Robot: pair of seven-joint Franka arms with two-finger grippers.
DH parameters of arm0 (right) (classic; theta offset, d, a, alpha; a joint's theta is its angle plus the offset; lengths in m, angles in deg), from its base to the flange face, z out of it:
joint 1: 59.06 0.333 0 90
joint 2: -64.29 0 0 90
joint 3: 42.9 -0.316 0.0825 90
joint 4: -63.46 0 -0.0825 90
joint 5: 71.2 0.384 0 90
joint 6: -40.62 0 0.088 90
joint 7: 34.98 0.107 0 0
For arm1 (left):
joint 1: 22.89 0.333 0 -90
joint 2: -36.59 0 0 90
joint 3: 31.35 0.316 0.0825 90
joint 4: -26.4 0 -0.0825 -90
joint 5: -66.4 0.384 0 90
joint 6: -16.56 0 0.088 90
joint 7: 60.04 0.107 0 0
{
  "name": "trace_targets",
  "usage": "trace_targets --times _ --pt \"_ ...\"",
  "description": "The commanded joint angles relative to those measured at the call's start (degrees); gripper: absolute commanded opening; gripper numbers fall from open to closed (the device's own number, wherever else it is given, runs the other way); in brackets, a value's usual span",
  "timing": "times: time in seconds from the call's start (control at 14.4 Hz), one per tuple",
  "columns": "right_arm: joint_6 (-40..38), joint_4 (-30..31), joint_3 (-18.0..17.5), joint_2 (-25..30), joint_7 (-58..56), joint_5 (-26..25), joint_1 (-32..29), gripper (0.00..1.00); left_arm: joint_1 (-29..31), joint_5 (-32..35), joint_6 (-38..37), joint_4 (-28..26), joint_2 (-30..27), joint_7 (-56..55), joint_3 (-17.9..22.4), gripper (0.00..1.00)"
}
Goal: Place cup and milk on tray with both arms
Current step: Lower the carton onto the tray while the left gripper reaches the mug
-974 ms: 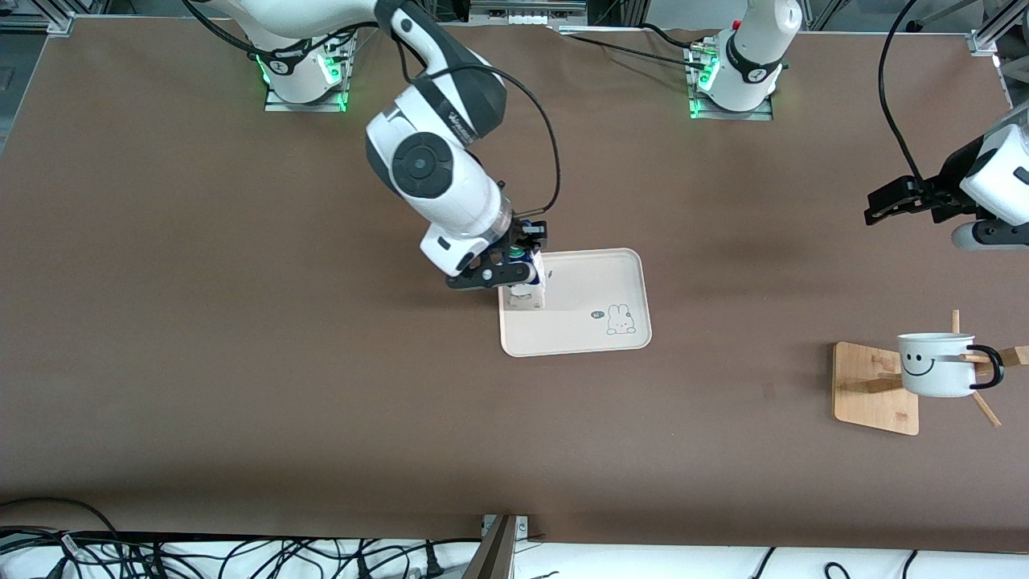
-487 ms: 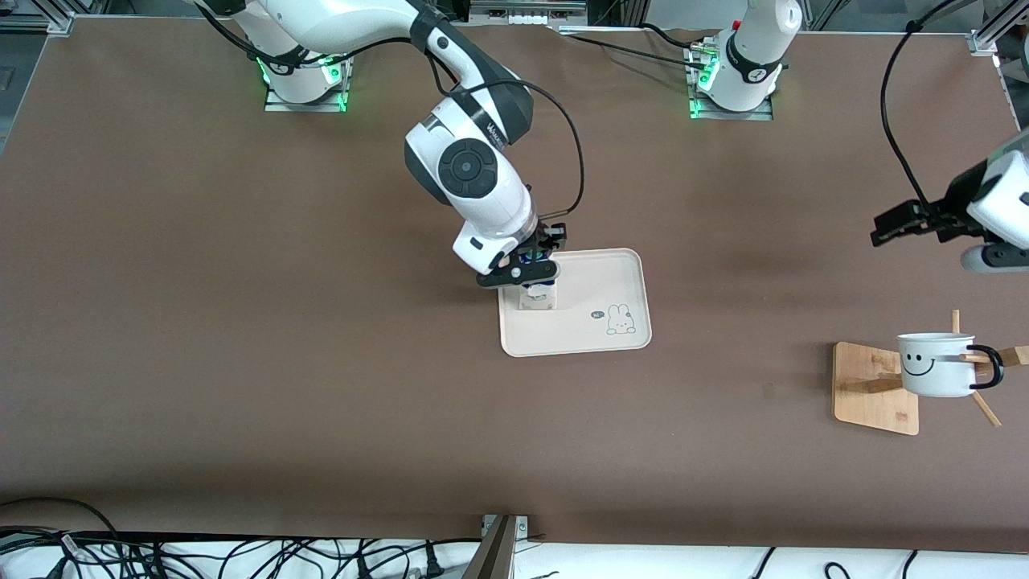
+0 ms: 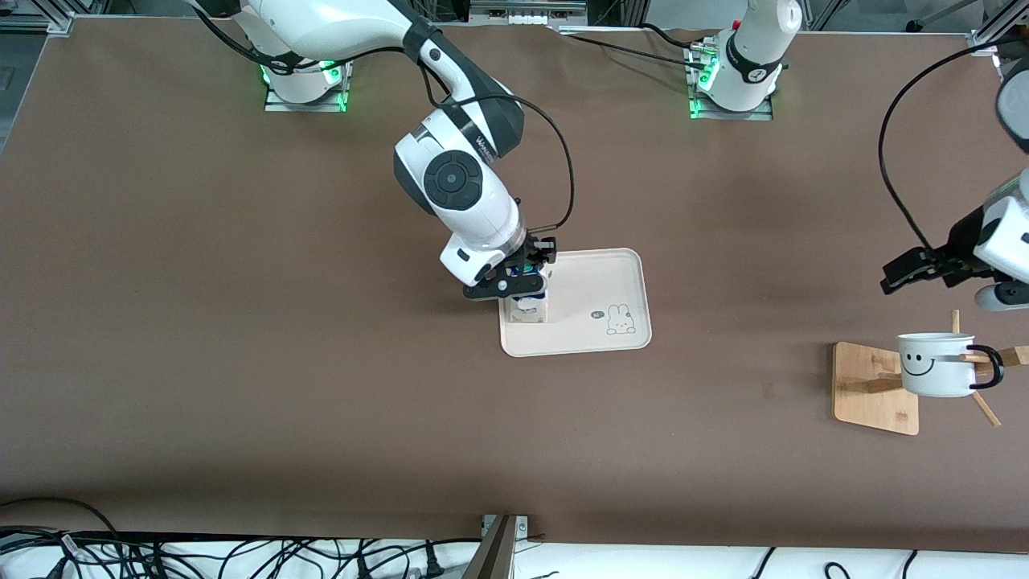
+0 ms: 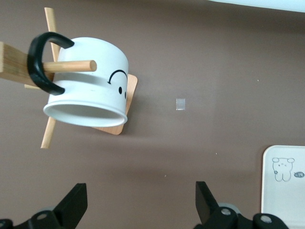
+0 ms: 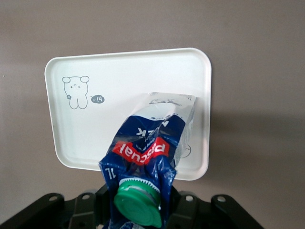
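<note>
My right gripper (image 3: 521, 281) is shut on the milk (image 3: 530, 307), a carton with a blue top and a green cap (image 5: 138, 206). It holds the carton upright at the tray's (image 3: 599, 277) end toward the right arm; I cannot tell whether its bottom touches. In the right wrist view the milk (image 5: 152, 143) stands over the tray (image 5: 128, 78). The cup (image 3: 935, 366) hangs by its black handle on a wooden peg (image 4: 71, 65). My left gripper (image 3: 899, 273) is open and empty in the air beside the cup (image 4: 88, 90), its fingers (image 4: 76, 202) wide apart.
The cup's rack has a wooden base (image 3: 872, 402) near the left arm's end of the table, with thin pegs sticking out. A small pale patch (image 3: 770, 391) lies on the brown table between the rack and the tray. Cables hang along the front edge.
My right gripper has carried the milk a little along the tray's end, lower in the front view. My left gripper has moved closer to the cup, still open.
</note>
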Motion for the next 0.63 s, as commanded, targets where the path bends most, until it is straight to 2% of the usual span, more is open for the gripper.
trace_targets --times 0.0,0.42,0.56 --pt "-0.18 -0.86 -0.32 -0.43 0.71 -0.44 0.65 0.35 0.18 1.07 2.33 -4.88 -4.08 -0.23 -0.47 1.0" --pt "0.52 -0.42 -0.24 -0.96 1.06 -0.18 0.57 0.35 0.36 1.07 8.04 -7.95 -3.83 0.12 -0.47 1.0" --pt "0.61 0.19 -0.24 -1.22 1.06 -0.18 0.57 0.35 0.27 1.07 15.73 -12.07 -3.73 -0.05 -0.47 1.0"
